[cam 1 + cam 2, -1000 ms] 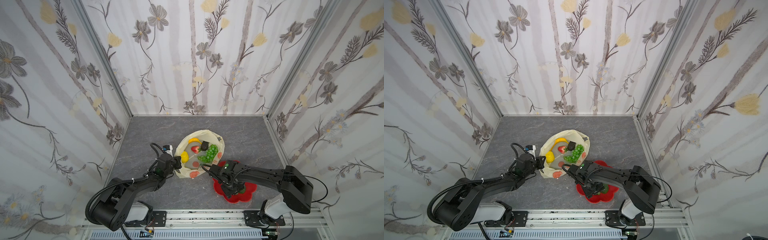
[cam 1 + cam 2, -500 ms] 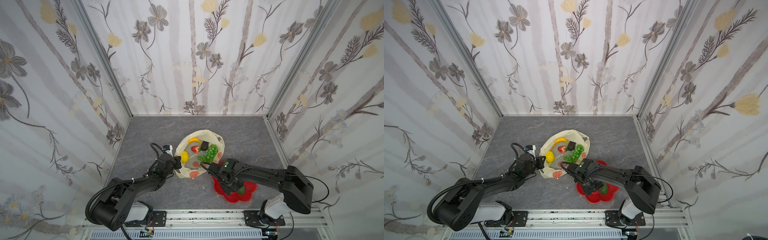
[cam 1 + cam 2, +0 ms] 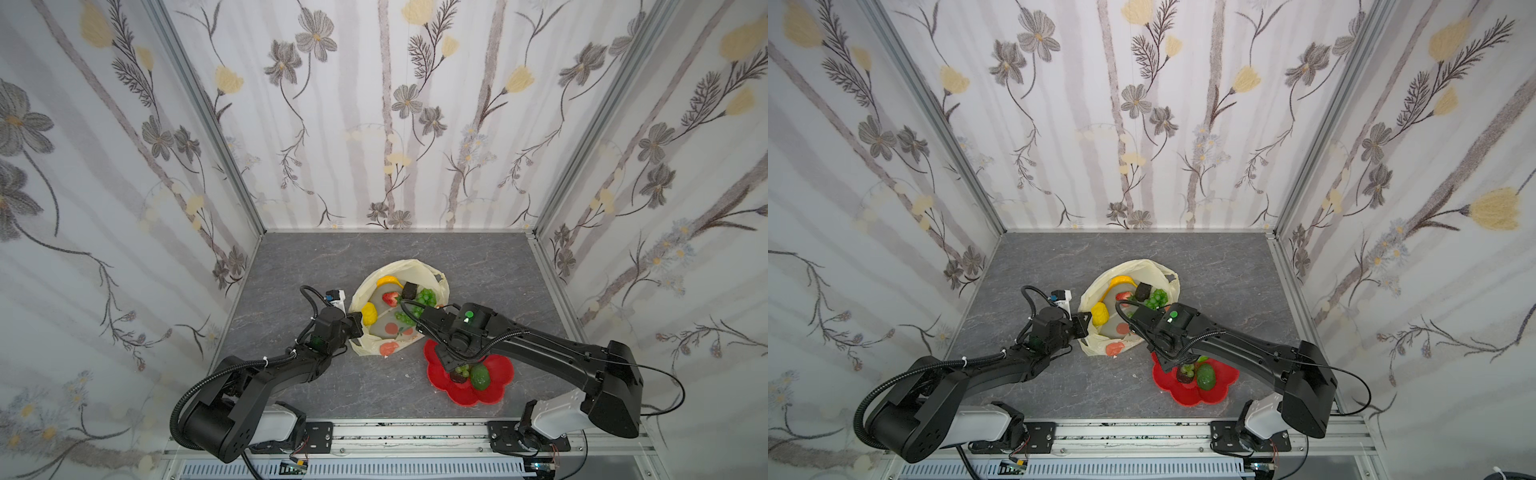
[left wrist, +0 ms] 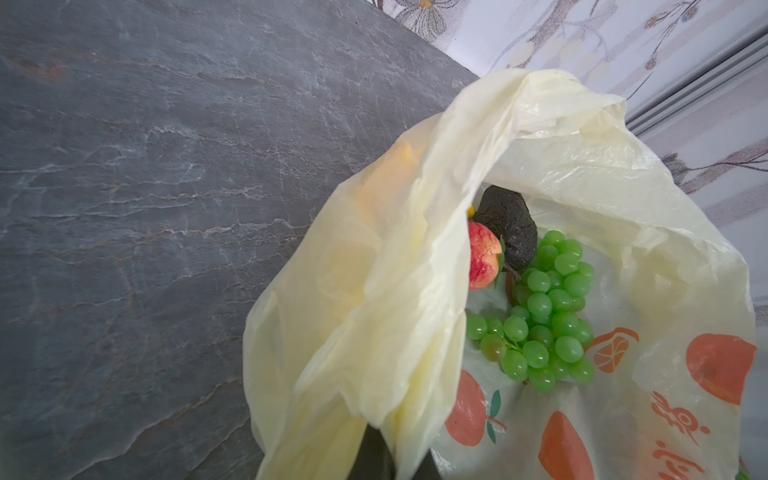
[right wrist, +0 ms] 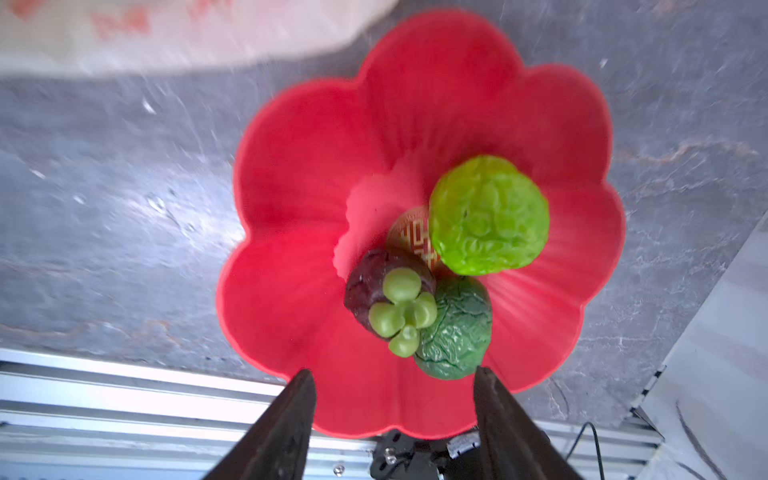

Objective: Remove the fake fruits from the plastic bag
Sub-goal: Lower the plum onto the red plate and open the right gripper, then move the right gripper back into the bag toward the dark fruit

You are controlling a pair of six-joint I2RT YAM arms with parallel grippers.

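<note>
The plastic bag lies open mid-table, and my left gripper is shut on its near-left rim, holding the mouth up. Inside it lie a banana, a lemon, a strawberry, a blackish fruit and a grape bunch. My right gripper hangs open and empty above the red dish, between the dish and the bag. The dish holds a bumpy lime-green fruit, an avocado and a dark fruit.
The red dish sits at the front right, close to the metal rail. Flowered walls enclose the grey table on three sides. The right arm's forearm crosses above the dish's back edge.
My right arm has drawn back from over the dish toward the bag, uncovering the fruits in the dish. The left gripper and the bag have stayed put.
</note>
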